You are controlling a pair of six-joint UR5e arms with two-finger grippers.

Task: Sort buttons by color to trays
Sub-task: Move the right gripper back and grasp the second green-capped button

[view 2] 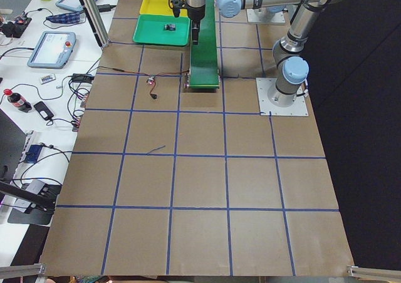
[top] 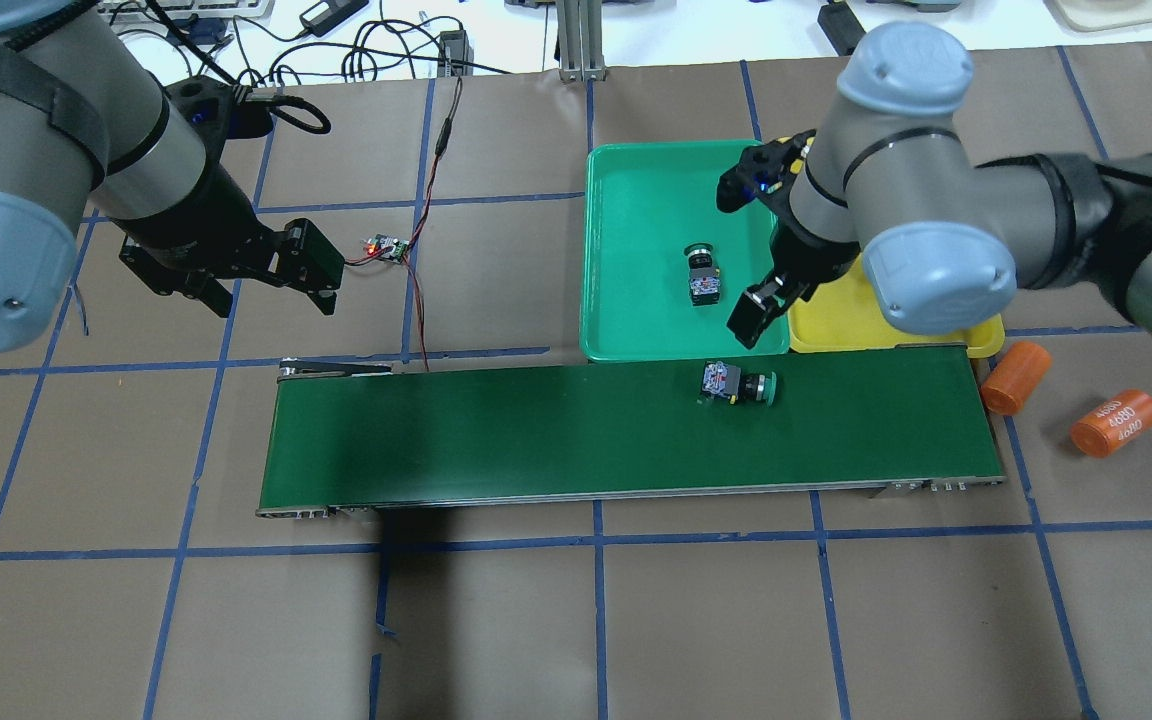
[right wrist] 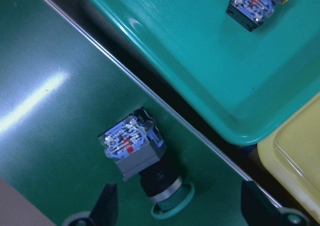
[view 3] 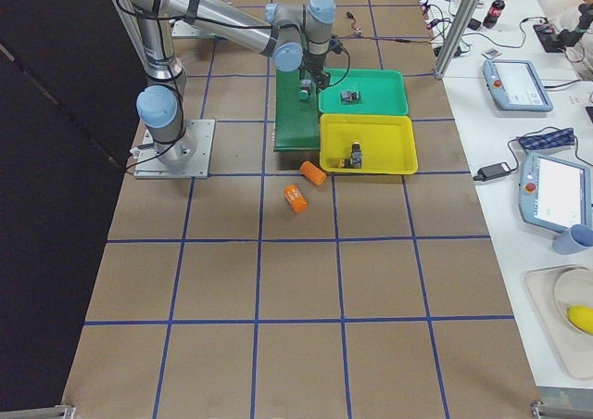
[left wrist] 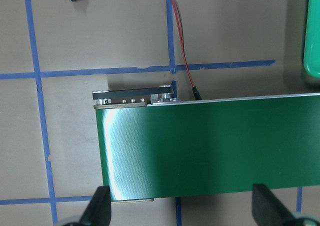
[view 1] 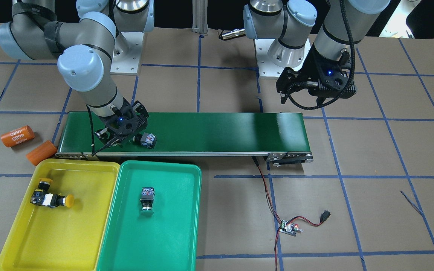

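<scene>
A green-capped button (top: 736, 384) lies on its side on the belt, also seen in the front view (view 1: 147, 140) and the right wrist view (right wrist: 145, 166). My right gripper (top: 756, 312) hovers just above it, open and empty, its fingertips (right wrist: 106, 208) either side of the button. A second green button (view 1: 147, 201) lies in the green tray (view 1: 179, 226). Two yellow-capped buttons (view 1: 51, 199) lie together in the yellow tray (view 1: 85, 226). My left gripper (top: 321, 275) is open and empty, above the belt's other end (left wrist: 135, 151).
The dark green conveyor belt (view 1: 220, 130) runs across the table behind the two trays. Two orange cylinders (view 1: 17, 136) (view 1: 42, 152) lie by the belt's end near the yellow tray. A small circuit board (view 1: 289, 227) with red wires lies on the paper.
</scene>
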